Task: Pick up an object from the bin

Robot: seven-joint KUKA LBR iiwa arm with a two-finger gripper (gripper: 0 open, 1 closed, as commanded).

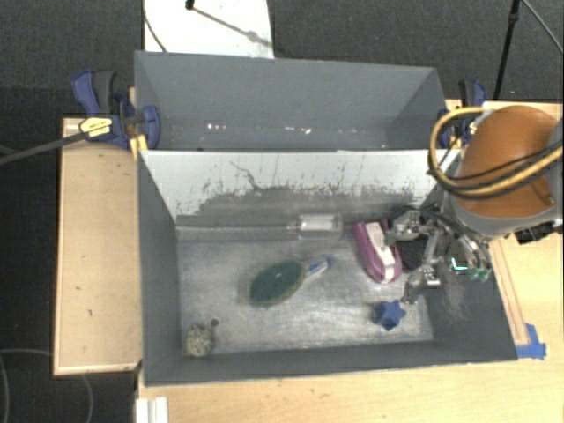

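Bin: grey metal bin (159, 263) seen from above, just a few loose bits on its floor, no real heap.
Gripper: the gripper (412, 287) sits low at the right end of the bin; honestly can't tell if it's open or clamped from here.
Nearest thing: small blue chunk (388, 314), front right of the floor, just beside the gripper tip.
Next nearest: pink and white gadget (377, 252), also close by, a bit further back.
The other 3: dark green oval brush (276, 282) mid-floor, clear tube (315, 226) along the back wall, greyish lump (201, 340) in the front left corner.
Handling guess: the blue chunk looks light and stiff, and likely to skid on bare metal. I'd pinch it square across its middle.
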